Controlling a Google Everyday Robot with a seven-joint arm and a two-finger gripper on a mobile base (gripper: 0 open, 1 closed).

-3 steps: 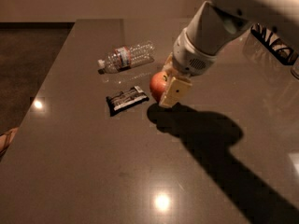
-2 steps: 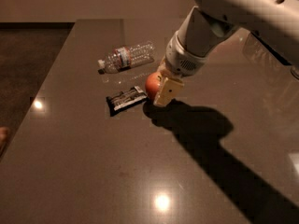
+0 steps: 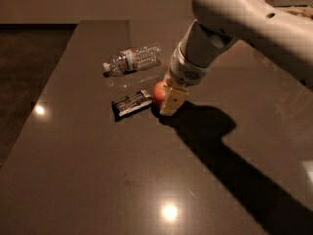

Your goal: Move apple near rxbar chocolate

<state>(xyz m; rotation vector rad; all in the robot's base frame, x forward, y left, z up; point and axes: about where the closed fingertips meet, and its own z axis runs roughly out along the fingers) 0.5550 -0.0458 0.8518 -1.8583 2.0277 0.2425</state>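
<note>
The red apple (image 3: 158, 93) rests on the dark table, right beside the right end of the rxbar chocolate (image 3: 132, 103), a flat black-wrapped bar with white lettering. My gripper (image 3: 166, 98) reaches down from the upper right and is opening to let go of the apple. Its near cream-coloured finger (image 3: 172, 102) covers the apple's right side. The far finger is hidden behind the apple.
A clear plastic water bottle (image 3: 133, 59) lies on its side behind the bar and the apple. The table's left edge (image 3: 49, 94) runs diagonally, with dark floor beyond it. The arm's shadow falls across the table toward the lower right.
The gripper has carried the apple leftward toward the bar and lower. The apple now sits right by the bar's right end. The bottle and the bar have not moved.
</note>
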